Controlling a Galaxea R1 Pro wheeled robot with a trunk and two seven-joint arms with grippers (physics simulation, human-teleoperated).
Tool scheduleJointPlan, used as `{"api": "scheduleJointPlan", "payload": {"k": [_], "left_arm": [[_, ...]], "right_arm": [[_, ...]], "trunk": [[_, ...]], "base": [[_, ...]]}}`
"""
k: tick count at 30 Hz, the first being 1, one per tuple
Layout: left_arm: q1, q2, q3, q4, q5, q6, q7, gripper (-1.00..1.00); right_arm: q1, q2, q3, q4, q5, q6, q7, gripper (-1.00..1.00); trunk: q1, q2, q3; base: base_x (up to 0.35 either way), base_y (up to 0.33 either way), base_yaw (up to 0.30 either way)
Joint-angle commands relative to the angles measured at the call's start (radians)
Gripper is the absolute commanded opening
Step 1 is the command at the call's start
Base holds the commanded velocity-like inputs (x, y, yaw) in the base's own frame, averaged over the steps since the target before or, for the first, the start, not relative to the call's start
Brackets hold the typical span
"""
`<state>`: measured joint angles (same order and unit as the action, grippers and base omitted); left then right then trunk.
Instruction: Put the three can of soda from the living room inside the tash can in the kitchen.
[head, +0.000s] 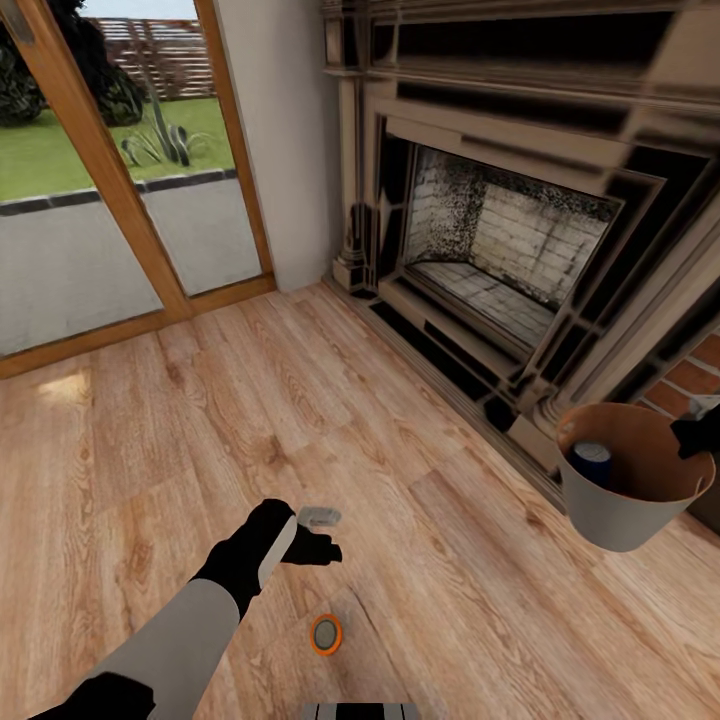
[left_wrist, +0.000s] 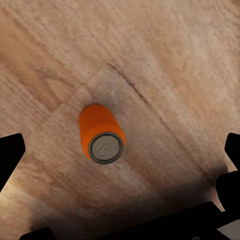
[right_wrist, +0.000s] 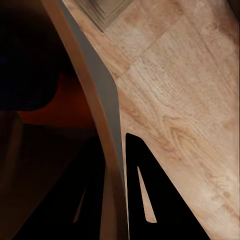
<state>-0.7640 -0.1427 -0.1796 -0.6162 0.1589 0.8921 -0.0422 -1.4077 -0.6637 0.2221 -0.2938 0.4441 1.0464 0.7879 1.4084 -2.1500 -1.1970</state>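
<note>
An orange-red can of soda (head: 326, 634) stands upright on the wood floor, its silvery top facing up. My left gripper (head: 328, 533) hovers open above the floor just beyond it. In the left wrist view the same can (left_wrist: 100, 132) sits centred between the spread black fingers (left_wrist: 11, 156). My right gripper (head: 698, 436) is shut on the far rim of the tash can (head: 625, 510) and holds it off the floor. A dark blue can (head: 591, 463) lies inside the bin. In the right wrist view the bin wall (right_wrist: 102, 107) runs between the fingers (right_wrist: 145, 200).
An ornate fireplace (head: 510, 240) with a raised hearth edge lines the right side, with brick beside it. A wood-framed glass door (head: 110, 170) to the garden stands at the back left. My base's front edge (head: 360, 711) shows near the orange can.
</note>
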Motion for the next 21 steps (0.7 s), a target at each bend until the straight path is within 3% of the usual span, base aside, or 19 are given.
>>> {"api": "scheduleJointPlan", "payload": {"k": [1, 9, 21], "left_arm": [[0.0, 0.0, 0.0, 0.001, 0.0, 0.0, 0.001, 1.0], [0.0, 0.0, 0.0, 0.003, 0.001, 0.001, 0.002, 1.0], [0.0, -0.001, 0.0, 0.007, 0.001, 0.001, 0.002, 1.0]], "right_arm": [[0.0, -0.001, 0.0, -0.001, 0.002, 0.001, 0.002, -1.0], [0.0, -0.004, 0.0, -0.006, 0.015, 0.001, 0.003, -1.0], [0.0, -0.003, 0.0, -0.006, 0.018, 0.001, 0.003, -1.0]], "trunk": [[0.0, 0.0, 0.0], [0.0, 0.0, -0.007], [0.046, -0.084, -0.063]], "base": [[0.0, 0.0, 0.0], [0.0, 0.0, 0.0], [0.0, 0.0, 0.0]]}}
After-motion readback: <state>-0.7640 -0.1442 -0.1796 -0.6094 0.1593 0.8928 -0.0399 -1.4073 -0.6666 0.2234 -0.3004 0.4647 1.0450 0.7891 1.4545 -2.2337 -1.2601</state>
